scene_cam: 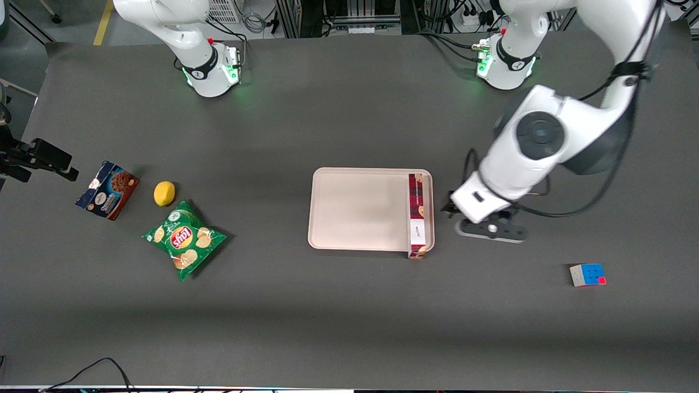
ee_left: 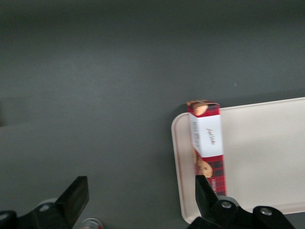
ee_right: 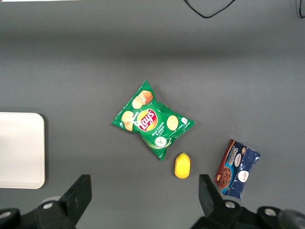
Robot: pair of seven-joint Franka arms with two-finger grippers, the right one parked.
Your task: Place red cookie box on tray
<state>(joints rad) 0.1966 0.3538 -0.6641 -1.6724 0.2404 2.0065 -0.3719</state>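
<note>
Dark tabletop: wrist view shows the pincer (ee_left: 138, 202) spread and empty beside red cookie box (ee_left: 208, 145) on tray (ee_left: 267, 157)

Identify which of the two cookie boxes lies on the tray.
The red cookie box, long and plaid, lies along the tray edge nearest the open gripper. The shorter blue-and-brown cookie box sits on the table toward the parked arm's end.

Left arm — reaches from its base down over the table, elbow bent, wrist housing turned toward the front camera. Tool (scene_cam: 490, 228) — hangs well above the table at the arm's end, holding nothing. Fingers (ee_left: 206, 195) — black, spread wide apart, with clear space between the two tips in the wrist view.
</note>
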